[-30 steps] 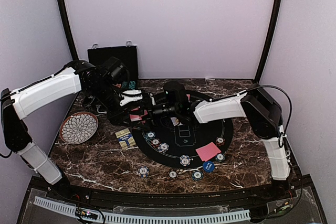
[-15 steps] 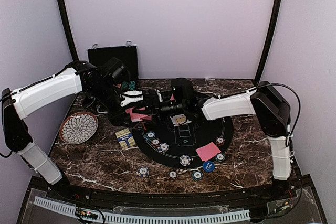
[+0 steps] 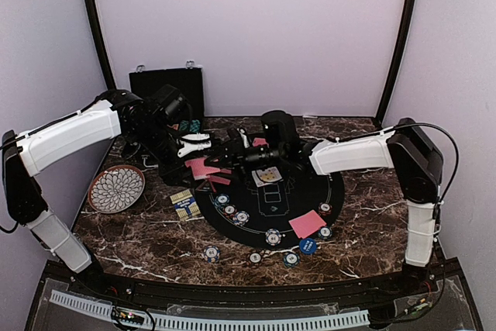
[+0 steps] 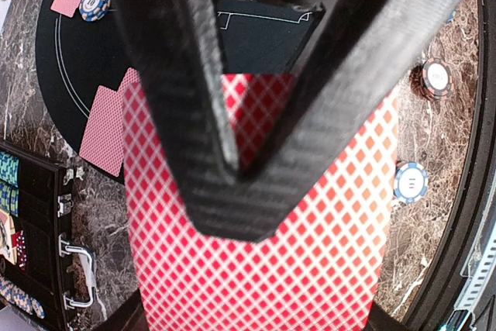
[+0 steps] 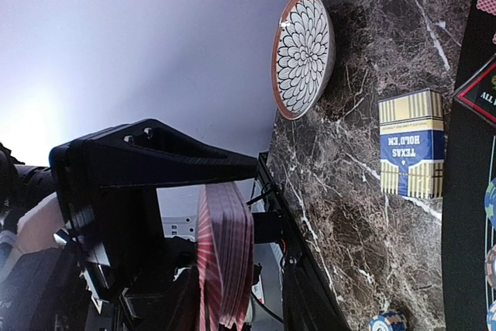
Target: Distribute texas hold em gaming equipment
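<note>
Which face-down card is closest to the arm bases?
The lone card at the near right edge of the mat, just behind the blue disc; the rest lie farther back on the left.

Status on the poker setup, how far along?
Done: chips line the mat's near edge, and a dealt card lies there. In hand: left claw clamps the deck; right claw is at it, grip unclear. Left: most of the deck looks undealt.

The marble table bears a black mat, patterned plate, card box, case and chips.
</note>
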Action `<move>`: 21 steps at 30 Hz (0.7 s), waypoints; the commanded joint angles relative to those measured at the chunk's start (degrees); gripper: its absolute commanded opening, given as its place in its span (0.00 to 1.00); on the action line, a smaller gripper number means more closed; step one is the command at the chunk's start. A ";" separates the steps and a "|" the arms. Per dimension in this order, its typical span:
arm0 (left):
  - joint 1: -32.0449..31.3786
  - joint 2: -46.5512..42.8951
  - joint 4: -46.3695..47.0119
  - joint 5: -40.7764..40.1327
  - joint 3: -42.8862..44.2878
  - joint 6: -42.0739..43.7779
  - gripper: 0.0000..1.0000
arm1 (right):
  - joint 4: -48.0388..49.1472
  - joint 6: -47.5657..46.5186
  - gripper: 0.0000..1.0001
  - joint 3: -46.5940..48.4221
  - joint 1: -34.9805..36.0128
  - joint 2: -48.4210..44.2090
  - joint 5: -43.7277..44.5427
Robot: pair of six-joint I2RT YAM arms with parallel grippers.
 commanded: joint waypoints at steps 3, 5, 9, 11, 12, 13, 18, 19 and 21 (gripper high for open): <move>0.22 -1.71 0.35 0.08 -0.32 -0.14 0.00 | 2.48 1.10 0.33 -2.77 -0.50 -3.87 -0.28; 0.24 -1.65 0.35 0.06 -0.27 -0.14 0.00 | 3.07 1.54 0.30 -3.31 -0.51 -4.26 -0.35; 0.23 -1.54 0.39 0.01 -0.23 -0.06 0.00 | 3.36 1.96 0.21 -3.57 -0.51 -4.52 -0.54; 0.18 -1.47 0.41 -0.14 -0.23 -0.17 0.00 | 3.93 2.56 0.16 -3.66 -0.51 -4.54 -0.87; 0.18 -1.43 0.43 -0.28 -0.23 -0.20 0.00 | 4.24 2.68 0.13 -3.60 -0.51 -4.58 -0.98; 0.18 -1.32 0.48 -0.38 -0.27 -0.33 0.00 | 4.29 2.68 0.10 -3.58 -0.51 -4.73 -1.07; 0.23 -1.06 0.52 -1.15 -0.38 -0.40 0.00 | 3.97 3.13 0.00 -4.43 -1.39 -6.22 -1.56; 0.25 -1.10 0.52 -1.21 -0.40 -0.29 0.00 | 2.99 2.67 0.00 -4.59 -1.66 -6.78 -1.56; 0.19 -1.19 0.53 -1.28 -0.45 -0.26 0.00 | -0.16 0.46 0.00 -4.76 -2.52 -8.01 -1.33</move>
